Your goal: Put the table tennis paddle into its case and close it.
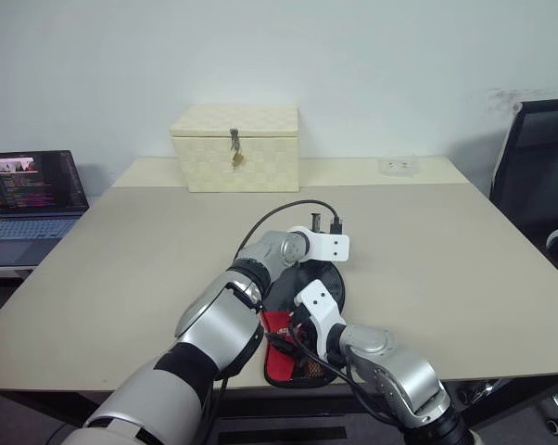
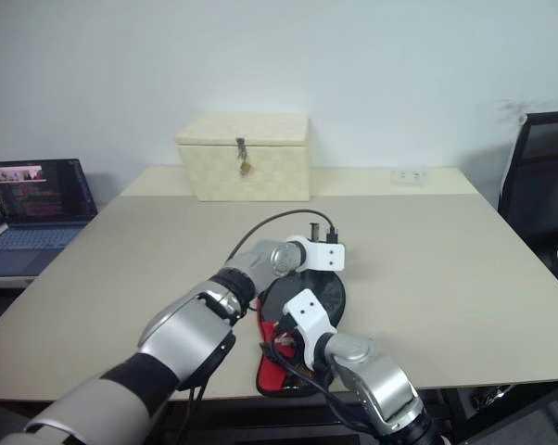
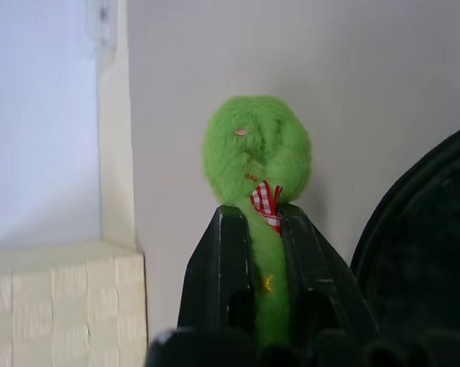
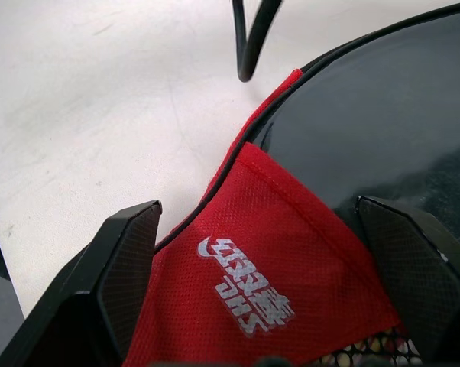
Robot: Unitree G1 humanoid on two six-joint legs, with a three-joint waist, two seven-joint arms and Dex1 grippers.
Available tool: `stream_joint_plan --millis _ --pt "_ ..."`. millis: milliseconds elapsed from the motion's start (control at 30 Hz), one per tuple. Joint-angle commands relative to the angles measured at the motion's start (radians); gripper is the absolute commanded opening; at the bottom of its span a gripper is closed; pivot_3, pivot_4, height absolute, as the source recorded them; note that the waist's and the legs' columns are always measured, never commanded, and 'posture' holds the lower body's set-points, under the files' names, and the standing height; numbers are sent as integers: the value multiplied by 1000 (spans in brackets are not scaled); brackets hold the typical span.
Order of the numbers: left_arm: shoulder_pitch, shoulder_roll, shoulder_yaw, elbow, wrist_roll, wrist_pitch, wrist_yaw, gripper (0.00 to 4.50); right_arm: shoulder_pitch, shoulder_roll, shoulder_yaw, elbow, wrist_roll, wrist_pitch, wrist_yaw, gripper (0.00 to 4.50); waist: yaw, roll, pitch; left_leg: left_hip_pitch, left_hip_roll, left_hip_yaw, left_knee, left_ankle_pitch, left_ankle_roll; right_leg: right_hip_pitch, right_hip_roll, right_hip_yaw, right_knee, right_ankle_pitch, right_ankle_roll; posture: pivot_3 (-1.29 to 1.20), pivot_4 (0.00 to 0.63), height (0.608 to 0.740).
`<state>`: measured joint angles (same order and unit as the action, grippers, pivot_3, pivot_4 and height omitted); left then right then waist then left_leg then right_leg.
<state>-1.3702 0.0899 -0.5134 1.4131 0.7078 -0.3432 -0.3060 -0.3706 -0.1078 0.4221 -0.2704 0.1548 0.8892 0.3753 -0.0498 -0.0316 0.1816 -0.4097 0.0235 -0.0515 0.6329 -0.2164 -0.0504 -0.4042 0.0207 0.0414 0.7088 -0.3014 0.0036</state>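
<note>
The case [image 1: 302, 324] lies flat on the table [image 1: 427, 250] at its near edge, well in front of the cream woven box [image 1: 234, 148]. My left gripper [image 3: 264, 252], at the case's far side, is pinched tight on the green charm [image 3: 257, 153] of the zipper. My right gripper [image 4: 268, 283] stands spread wide over the case's red panel [image 4: 268, 260], one finger [image 4: 127, 252] at each side, gripping nothing. The paddle itself I cannot make out.

Both arms had glossy silver shells with black joint bands and white wrist brackets; a black cable [image 1: 284, 211] looped from the left wrist. Each gripper's fingers [image 4: 127, 264] were matte black wedges.
</note>
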Motion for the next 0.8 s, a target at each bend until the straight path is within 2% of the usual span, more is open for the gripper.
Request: stream_joint_plan --millis 33,300,567,600,667,733,800 --pt "-50 -40 5 -29 -10 -72 0 96 49 -6 46 67 4 70 8 4500 0 0 0 0 0 0 0 0 0 0 0 0 0 0 0 0 150 740" --pt "-40 -79 43 -33 -49 -119 -44 96 25 -2 34 92 2 63 20 4500 0 0 0 0 0 0 0 0 0 0 0 0 0 0 0 0 150 740" --pt "-16 -73 101 -34 -113 -116 -135 96 -1 1 31 114 -7 52 34 4500 -1 0 0 1 0 0 0 0 0 0 0 0 0 0 0 0 150 740" --pt "-11 -67 109 -34 -123 -114 -150 656 -9 3 30 119 -7 50 35 4500 -1 0 0 1 0 0 0 0 0 0 0 0 0 0 0 0 150 740" --pt "-1 -54 130 -35 -143 -115 -177 1081 -24 7 24 129 -8 46 39 4500 -2 0 0 1 0 0 0 0 0 0 0 0 0 0 0 0 150 740" --pt "12 -44 153 -37 -172 -115 -216 1773 -39 8 21 144 -12 37 45 4500 -4 0 0 1 0 1 0 0 0 0 0 0 1 0 0 0 150 740" --pt "36 -41 219 -41 -248 -129 -322 2449 -57 9 16 159 -15 27 51 4500 -6 0 0 2 0 1 0 0 0 0 0 1 2 0 0 0 150 740"
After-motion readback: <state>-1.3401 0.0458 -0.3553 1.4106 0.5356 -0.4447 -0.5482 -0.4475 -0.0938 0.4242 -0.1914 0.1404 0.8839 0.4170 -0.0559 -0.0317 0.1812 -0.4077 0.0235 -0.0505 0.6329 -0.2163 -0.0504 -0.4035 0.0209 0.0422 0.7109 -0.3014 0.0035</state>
